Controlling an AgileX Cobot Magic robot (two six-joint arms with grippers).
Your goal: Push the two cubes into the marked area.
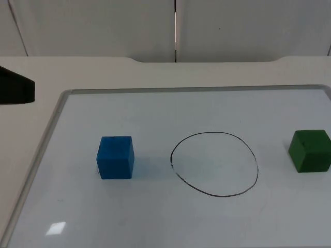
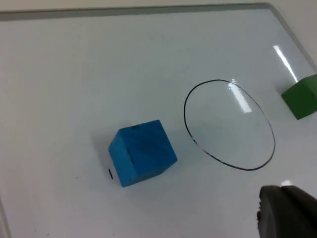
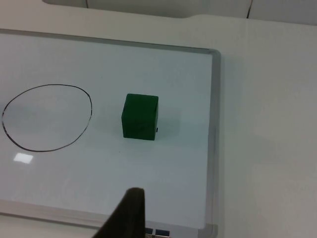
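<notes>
Blue cube left of drawn circle on whiteboard; green cube by right edge | nearest left gripper, right gripper respectively | finger state: cannot tell

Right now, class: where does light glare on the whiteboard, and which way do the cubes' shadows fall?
Top view: a glare patch on the whiteboard; the blue cube shadows toward the drawn circle. Left wrist view: bright streaks across the circle and near the green cube. Right wrist view: faint glare below the circle.
</notes>
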